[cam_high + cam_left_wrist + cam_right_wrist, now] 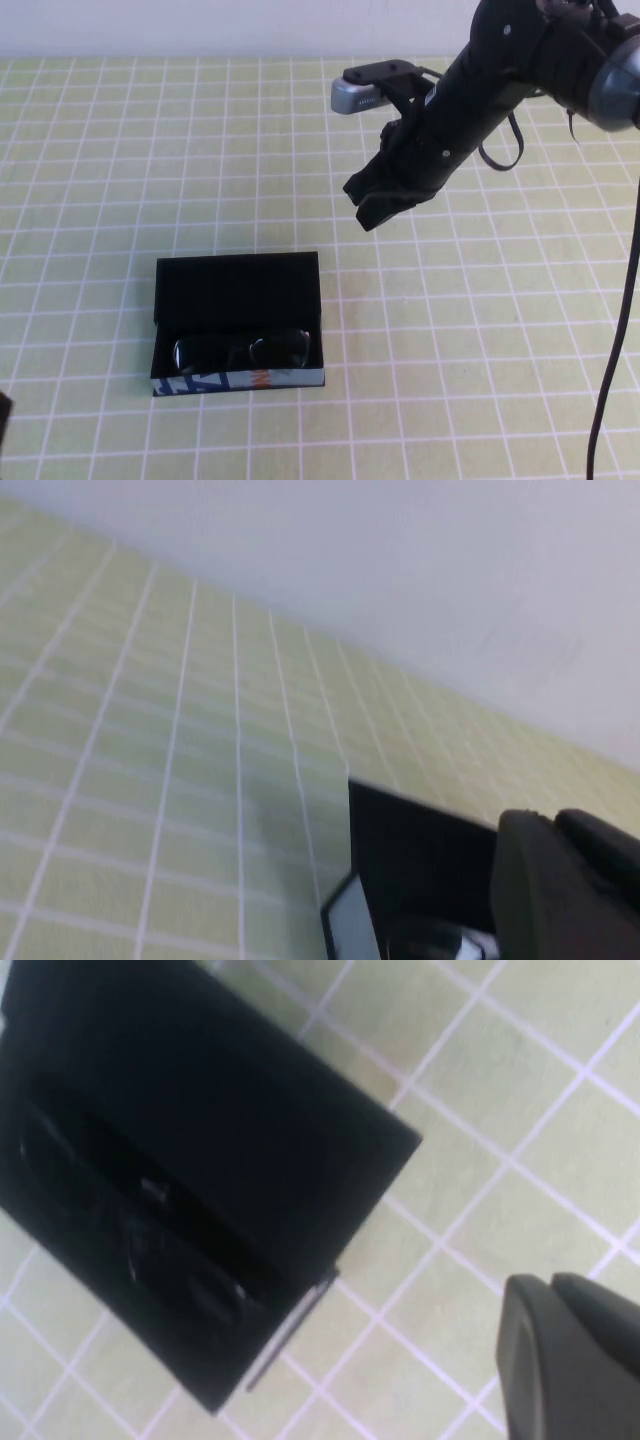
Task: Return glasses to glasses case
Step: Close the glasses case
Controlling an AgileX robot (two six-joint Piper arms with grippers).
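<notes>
High view: the glasses (243, 351) are seen lying inside the case (238, 322), which sits on the counter (100, 180) with its lid laid back flat. The right pincer (372, 200) is held in the air, well apart from the case and beyond its far right corner, jaws closed on nothing. The left pincer is not made out here; only a dark scrap is seen at the lower left edge.

Left wrist view: one corner of the case (415, 865) and a dark pincer finger (560, 890) are caught near the frame edge. The left pincer is closed on nothing. It is kept raised, near the case.

Right wrist view: the open case (200, 1160) is looked down on, with the glasses (140, 1250) seated in the tray. One dark finger (570, 1350) is shown over bare counter.

Judged state: the glasses are already returned; the lid is not yet shut. Risks: if the lid is swung by closed jaws, the light case may be pushed across the counter or tipped. A temple left proud of the tray could be pinched by the lid. A downward approach too near the tray could knock the lenses.
</notes>
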